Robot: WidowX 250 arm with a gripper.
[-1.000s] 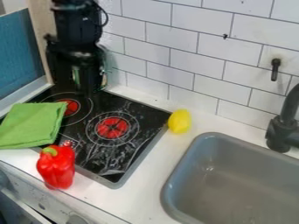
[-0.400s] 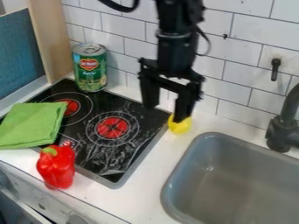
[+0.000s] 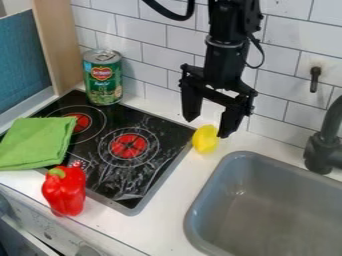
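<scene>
Yellow lemon beside black cooktop

Bright, diffuse light covers the counter; beside the sink, pale glare streaks the glossy stovetop; shadows are soft.

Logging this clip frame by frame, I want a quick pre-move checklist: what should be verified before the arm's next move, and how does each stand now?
- Gripper open: ok
- Gripper free of any held object: ok
- Lemon squarely between the fingers: not ok
- Can upright, away from gripper: ok
- Red bell pepper away from gripper: ok
- Green cloth fully off the cooktop: not ok, overlaps its left side
</scene>
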